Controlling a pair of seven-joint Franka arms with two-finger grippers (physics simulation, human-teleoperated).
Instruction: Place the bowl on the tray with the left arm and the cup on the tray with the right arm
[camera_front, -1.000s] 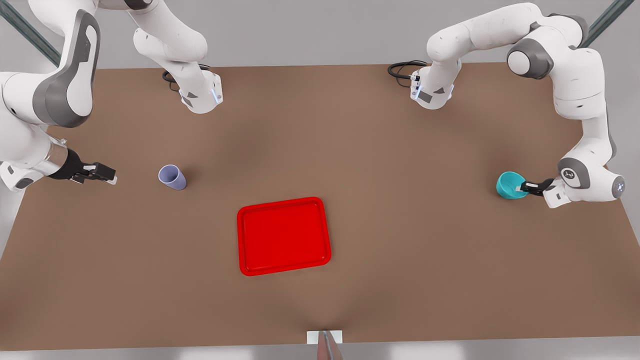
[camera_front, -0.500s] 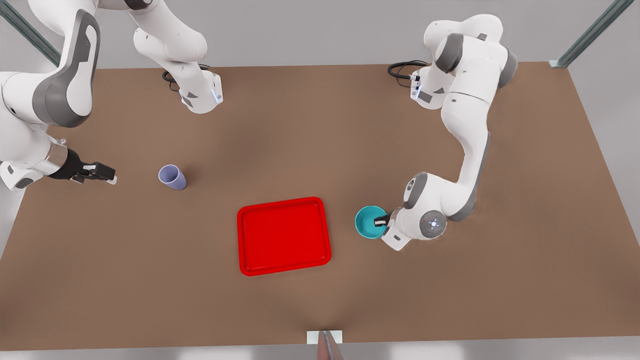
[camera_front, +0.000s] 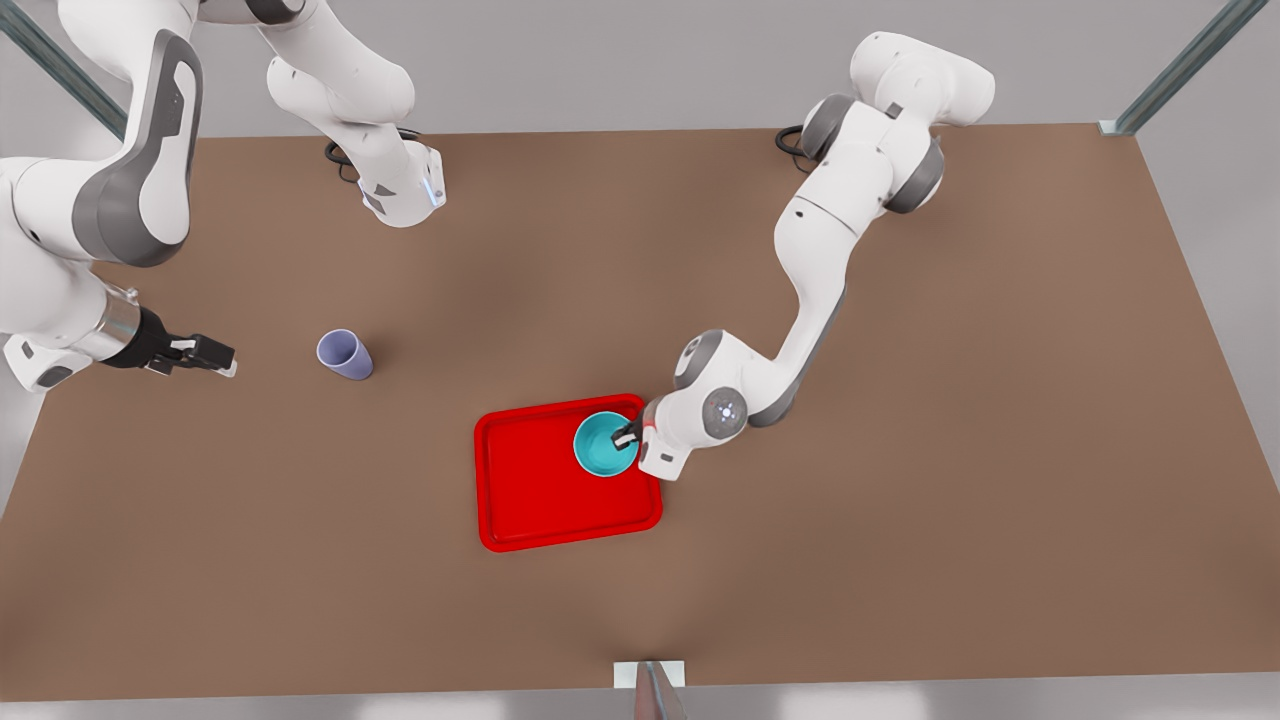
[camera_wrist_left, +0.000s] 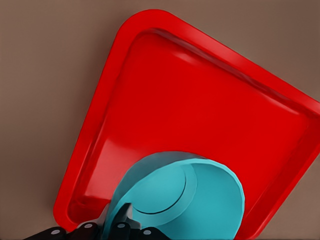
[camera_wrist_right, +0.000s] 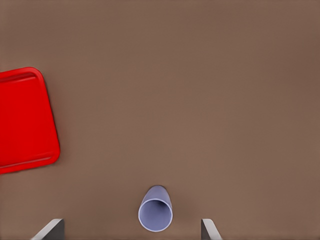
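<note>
The left gripper (camera_front: 628, 437), jaws clamped on the bowl (camera_front: 604, 444) rim, has carried it across onto the tray (camera_front: 530, 500); release remains. The right gripper (camera_front: 222, 358) waits, jaws open, high above the cup (camera_front: 344, 355) on the worktop (camera_front: 900, 500).

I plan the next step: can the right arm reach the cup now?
Probably yes: the right gripper is open, high above the cup, with only open air between them.

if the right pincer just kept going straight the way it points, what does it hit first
Most likely the cup. The right pincer is open and points down at it, with only open air between them. It is high above the cup.
</note>
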